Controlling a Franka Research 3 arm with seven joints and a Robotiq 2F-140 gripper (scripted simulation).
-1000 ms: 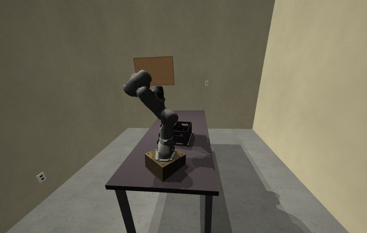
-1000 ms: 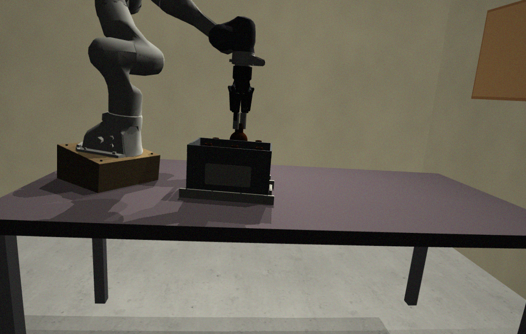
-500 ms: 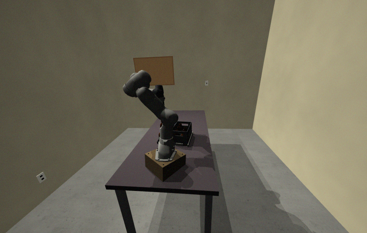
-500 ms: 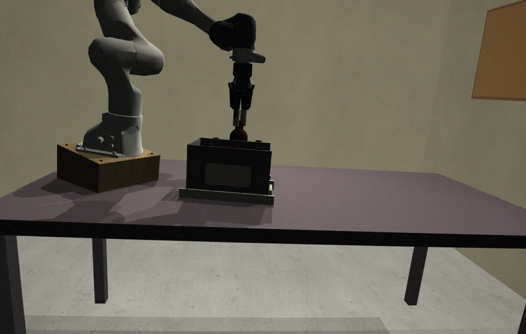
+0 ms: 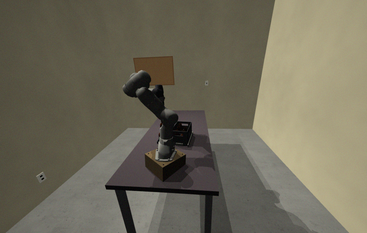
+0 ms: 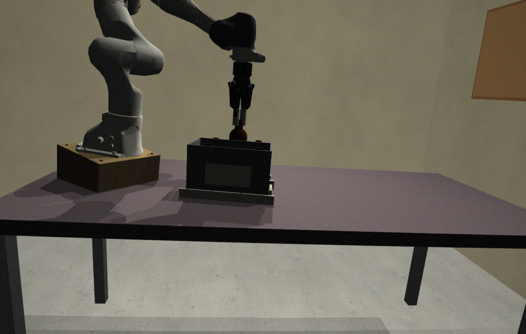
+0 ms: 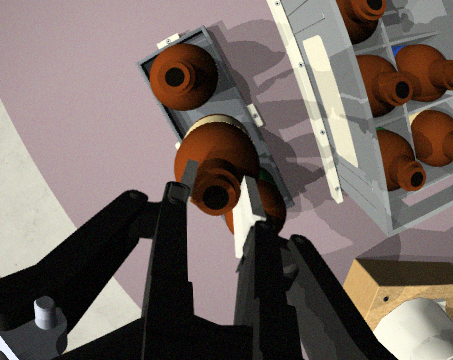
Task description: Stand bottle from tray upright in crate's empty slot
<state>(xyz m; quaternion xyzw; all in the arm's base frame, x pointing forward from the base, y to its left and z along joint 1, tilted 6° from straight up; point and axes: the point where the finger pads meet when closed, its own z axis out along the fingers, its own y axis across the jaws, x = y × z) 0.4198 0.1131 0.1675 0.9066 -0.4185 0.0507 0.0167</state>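
In the wrist view my gripper [image 7: 216,186] is shut on the neck of a brown bottle [image 7: 216,160], held upright over the small grey tray [image 7: 209,110]. One more brown bottle [image 7: 182,76] stands in the tray's far end, and another [image 7: 274,203] is partly hidden behind my right finger. In the exterior view the gripper [image 6: 239,123] holds the bottle [image 6: 238,133] with its shoulder showing above the rim of the crate [image 6: 228,168]; the tray is hidden behind the crate.
The robot's wooden base block [image 6: 107,168] stands on the table left of the crate, and shows at the lower right of the wrist view [image 7: 400,287]. In the top view the arm hides the gripper; the crate [image 5: 182,132] is just beyond the base.
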